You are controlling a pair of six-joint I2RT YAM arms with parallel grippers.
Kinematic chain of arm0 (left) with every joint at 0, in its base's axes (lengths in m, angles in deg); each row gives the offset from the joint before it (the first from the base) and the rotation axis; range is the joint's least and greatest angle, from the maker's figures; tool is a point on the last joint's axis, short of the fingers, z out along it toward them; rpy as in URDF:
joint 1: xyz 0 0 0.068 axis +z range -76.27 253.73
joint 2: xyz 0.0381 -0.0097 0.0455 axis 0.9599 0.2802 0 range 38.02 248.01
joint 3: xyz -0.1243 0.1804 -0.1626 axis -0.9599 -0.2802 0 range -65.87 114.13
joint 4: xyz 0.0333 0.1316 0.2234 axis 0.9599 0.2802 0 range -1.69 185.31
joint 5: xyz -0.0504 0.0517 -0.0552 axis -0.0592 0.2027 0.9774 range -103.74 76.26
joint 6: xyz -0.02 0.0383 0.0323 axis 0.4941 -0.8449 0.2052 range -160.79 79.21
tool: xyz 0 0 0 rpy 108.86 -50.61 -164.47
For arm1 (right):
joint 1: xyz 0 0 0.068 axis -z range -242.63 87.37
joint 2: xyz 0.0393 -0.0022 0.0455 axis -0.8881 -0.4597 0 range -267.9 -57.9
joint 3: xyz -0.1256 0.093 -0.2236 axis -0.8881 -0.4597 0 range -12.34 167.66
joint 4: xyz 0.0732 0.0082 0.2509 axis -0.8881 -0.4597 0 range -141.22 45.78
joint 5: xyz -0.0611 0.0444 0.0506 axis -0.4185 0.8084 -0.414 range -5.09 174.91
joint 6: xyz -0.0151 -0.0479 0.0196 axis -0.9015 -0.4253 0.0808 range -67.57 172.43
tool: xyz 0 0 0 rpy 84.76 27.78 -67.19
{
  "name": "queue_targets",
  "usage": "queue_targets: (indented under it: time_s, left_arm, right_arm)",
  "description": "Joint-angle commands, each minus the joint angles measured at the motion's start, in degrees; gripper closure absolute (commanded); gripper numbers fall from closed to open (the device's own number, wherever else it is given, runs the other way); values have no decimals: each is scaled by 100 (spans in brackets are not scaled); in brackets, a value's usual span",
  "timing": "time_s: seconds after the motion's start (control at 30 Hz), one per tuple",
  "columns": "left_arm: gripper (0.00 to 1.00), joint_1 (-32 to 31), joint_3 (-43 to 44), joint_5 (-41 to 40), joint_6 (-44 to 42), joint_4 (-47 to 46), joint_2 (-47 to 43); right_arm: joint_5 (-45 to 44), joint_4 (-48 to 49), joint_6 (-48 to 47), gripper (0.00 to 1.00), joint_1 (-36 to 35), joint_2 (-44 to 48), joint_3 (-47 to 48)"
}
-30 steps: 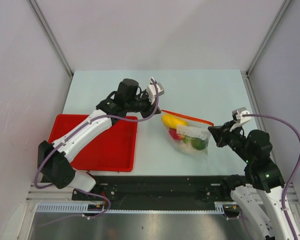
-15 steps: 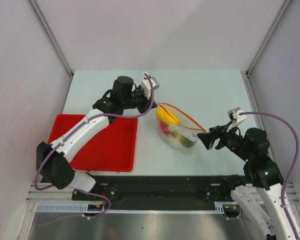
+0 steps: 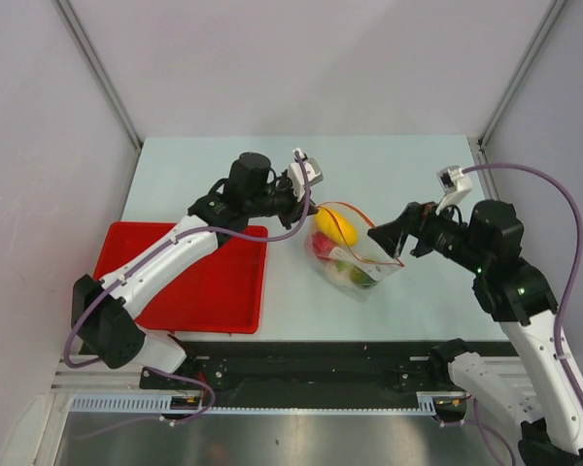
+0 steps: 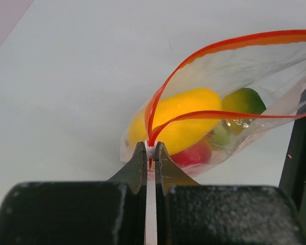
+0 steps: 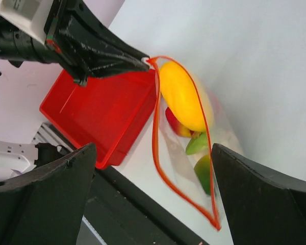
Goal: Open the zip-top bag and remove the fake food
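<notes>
**Item 1. Right pincer** (image 3: 389, 241): jaws spread to their widest, holding nothing. A second ago they were clamped on the 3 o'clock end of the bag's mouth. The pincer now hangs just beside that mouth, facing into it.

**Item 2. Left pincer** (image 4: 149, 148): fingers pressed together on the 10 o'clock end of the thin red zip strip (image 3: 355, 214), holding it up. No change.

**Item 3. Small clear crinkly plastic zip-top bag** (image 3: 364, 277): mid-table, body resting on the surface. Its strip was held taut between both pincers a second ago and now gapes in a loop.

**Item 4. Fake food**, all inside the bag:
- yellow oval plastic fruit (image 3: 333, 228), nearest the mouth
- red plastic ball (image 4: 194, 153), beneath the fruit
- green plastic piece (image 4: 245, 99), deeper in

**Item 5. Flat red plastic tray** (image 3: 223, 291): at 9 o'clock of the bag.

**Remark:** the opening step looks done and removal has not begun. The freed right pincer appears placed to reach in, probably for the yellow fruit first.
</notes>
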Motion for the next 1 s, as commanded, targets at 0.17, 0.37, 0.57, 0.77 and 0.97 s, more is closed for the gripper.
queue_targets:
  time_s: [0.17, 0.37, 0.57, 0.77, 0.97]
  left_arm:
    - [100, -129, 100, -12, 13, -293, -309]
    - [100, -155, 109, 50, 145, -398, -292]
    - [91, -155, 240, -125, 565, -311, -239]
    - [57, -155, 785, -460, 1426, 137, -28]
    - [42, -164, 1224, -408, 2892, 103, -291]
  right_arm:
    - [-388, -83, -851, 13, -341, -1168, 595]
    - [-877, -442, -1194, 25, -763, -1695, 595]
    - [-1608, -540, -931, 69, -939, -1819, 595]
    - [-1748, -602, -650, 95, -1036, -1767, 595]
    - [-1918, -453, -184, 100, -1080, -1459, 595]
